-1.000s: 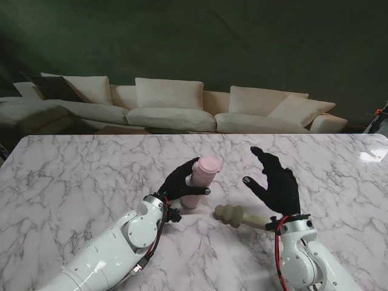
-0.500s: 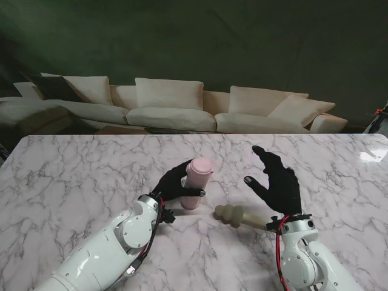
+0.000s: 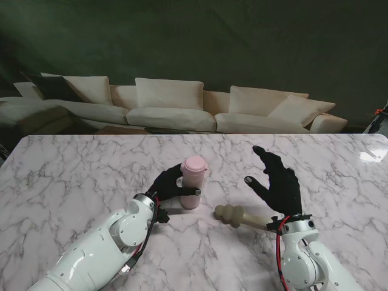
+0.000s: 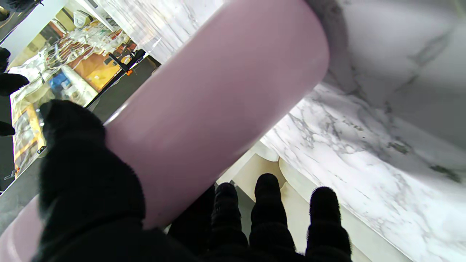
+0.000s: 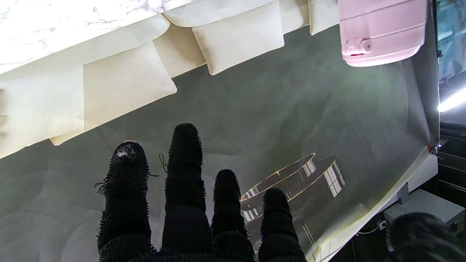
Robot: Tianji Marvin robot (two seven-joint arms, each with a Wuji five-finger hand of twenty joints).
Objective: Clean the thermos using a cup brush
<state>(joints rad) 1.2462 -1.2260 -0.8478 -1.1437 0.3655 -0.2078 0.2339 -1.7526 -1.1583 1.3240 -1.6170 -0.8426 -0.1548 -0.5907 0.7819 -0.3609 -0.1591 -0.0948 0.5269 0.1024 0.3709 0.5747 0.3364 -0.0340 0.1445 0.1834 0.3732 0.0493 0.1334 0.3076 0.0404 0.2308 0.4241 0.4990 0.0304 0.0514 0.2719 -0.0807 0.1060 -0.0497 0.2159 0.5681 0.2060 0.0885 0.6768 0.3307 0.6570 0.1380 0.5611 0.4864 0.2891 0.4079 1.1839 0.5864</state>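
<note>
left wrist view: thermos (image 4: 218, 109) plain pink, held by left hand (image 4: 120, 218).

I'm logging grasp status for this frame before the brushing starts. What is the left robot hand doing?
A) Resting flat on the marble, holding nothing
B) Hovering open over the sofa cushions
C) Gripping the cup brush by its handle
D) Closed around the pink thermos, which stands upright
D: the left robot hand has its fingers wrapped around the pink thermos, which stands upright on the table, while the cup brush lies untouched on the marble.
</note>
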